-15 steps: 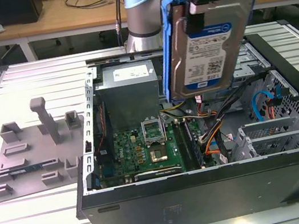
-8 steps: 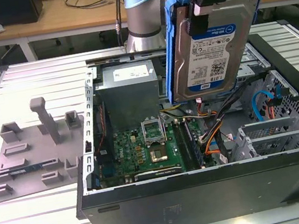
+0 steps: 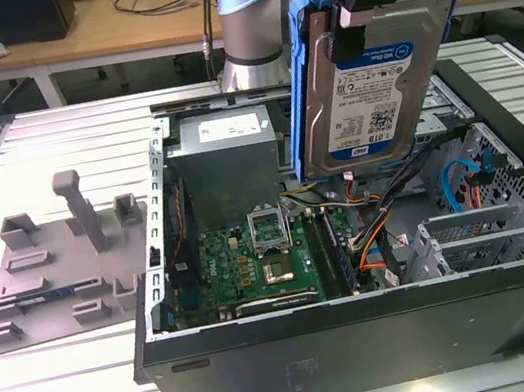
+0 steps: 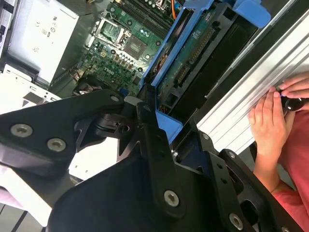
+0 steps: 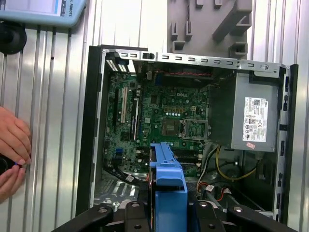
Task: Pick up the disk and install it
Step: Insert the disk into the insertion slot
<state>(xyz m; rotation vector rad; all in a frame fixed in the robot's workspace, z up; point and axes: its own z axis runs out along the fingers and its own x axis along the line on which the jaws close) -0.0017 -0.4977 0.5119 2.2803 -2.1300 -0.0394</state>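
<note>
The disk, a silver-grey hard drive with a white-and-blue label in a blue carrier rail, hangs upright and slightly tilted above the open computer case. It is over the case's far right part. My gripper is shut on its upper end. In the second wrist view the disk shows its green circuit-board side between my black fingers. In the first wrist view the carrier's blue edge sticks out from my gripper, above the motherboard.
Inside the case are a grey power-supply box, a green motherboard, loose cables and metal drive bays. A grey plastic fixture lies at the exterior view's left. A person's hand rests on the ribbed table beside the case.
</note>
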